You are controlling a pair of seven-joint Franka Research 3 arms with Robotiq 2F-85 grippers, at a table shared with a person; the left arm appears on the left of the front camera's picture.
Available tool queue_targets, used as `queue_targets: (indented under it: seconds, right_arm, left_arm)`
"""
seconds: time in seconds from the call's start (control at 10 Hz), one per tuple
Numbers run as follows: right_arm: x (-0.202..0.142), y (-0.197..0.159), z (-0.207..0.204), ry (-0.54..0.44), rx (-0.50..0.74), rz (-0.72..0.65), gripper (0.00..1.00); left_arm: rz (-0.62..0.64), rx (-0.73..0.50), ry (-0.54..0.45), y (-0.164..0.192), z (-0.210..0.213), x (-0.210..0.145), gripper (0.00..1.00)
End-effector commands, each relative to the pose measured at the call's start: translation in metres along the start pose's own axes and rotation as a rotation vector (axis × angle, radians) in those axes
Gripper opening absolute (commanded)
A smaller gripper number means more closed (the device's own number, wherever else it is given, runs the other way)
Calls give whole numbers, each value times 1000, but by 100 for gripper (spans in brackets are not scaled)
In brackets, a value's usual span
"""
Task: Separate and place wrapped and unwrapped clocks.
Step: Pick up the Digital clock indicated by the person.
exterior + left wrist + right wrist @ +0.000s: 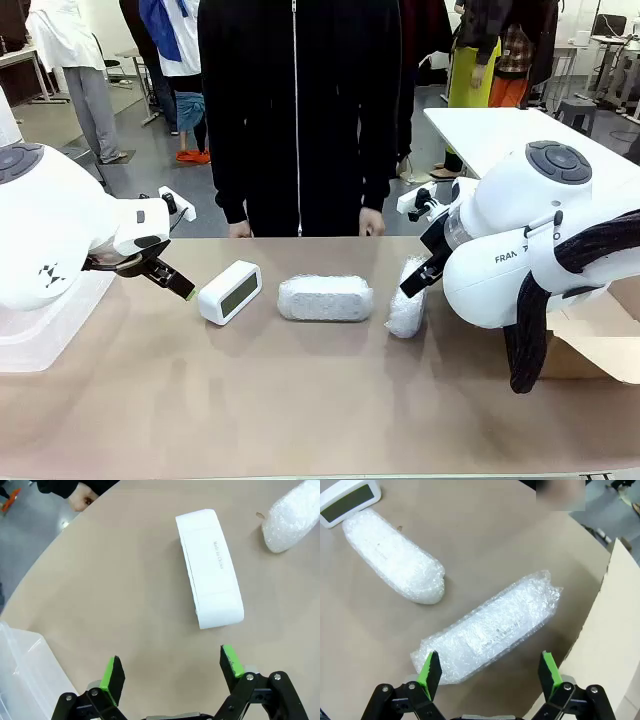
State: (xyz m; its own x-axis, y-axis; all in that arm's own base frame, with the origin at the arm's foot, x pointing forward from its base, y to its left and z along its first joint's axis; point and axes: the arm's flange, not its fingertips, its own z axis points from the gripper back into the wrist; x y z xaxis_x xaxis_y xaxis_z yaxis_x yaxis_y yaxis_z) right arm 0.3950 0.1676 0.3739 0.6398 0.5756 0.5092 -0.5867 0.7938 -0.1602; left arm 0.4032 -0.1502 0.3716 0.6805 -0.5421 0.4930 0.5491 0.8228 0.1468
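Observation:
The unwrapped clock point(230, 292) is a smooth white block with a dark screen, lying left of centre on the table; its back point(210, 570) faces the left wrist camera. My left gripper point(180, 287) hovers open just left of it, fingers point(112, 677) apart with nothing between. Two wrapped bundles lie to its right: one in the middle point(325, 298), one further right point(408, 297). My right gripper point(418, 283) stands open right by the rightmost bundle point(490, 627), its pads point(547, 672) held above the table without touching that bundle.
A person in black stands at the far edge, hands point(372, 224) resting at the table's rim. A clear plastic bin point(25, 670) sits at the left. An open cardboard box point(590, 340) lies at the right, its flap point(615, 630) close to the right gripper.

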Motion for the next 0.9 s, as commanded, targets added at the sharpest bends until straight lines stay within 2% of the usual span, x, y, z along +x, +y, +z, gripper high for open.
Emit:
queue_targets:
  seconds: [0.0,0.8]
  right_arm:
    - [0,0,0,0,0,0,100]
    - [0,0,0,0,0,0,100]
  left_arm:
    - [0,0,0,0,0,0,100]
    - [0,0,0,0,0,0,100]
